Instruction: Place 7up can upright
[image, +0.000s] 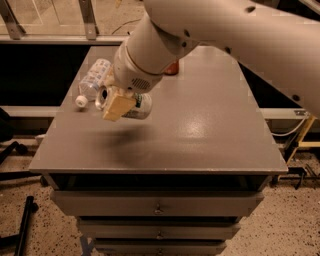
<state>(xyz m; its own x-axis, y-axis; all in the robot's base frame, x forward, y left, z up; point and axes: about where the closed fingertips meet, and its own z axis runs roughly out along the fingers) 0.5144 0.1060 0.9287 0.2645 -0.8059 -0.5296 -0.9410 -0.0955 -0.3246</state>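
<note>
The 7up can (139, 105) is a small white-silver can with green markings. It lies on its side in my gripper (120, 106), with its silver top (103, 97) facing left. The gripper is shut on the can and holds it a little above the left part of the grey table (200, 135). A tan finger pad (117, 107) covers the can's middle. A dark shadow falls on the tabletop under the can. My big white arm comes in from the upper right and hides the back of the table.
A clear plastic bottle (93, 78) with a white cap (81, 102) lies on its side at the table's left edge, just behind the gripper. A red cola can (171, 68) stands at the back, mostly hidden by the arm. Drawers sit below the tabletop.
</note>
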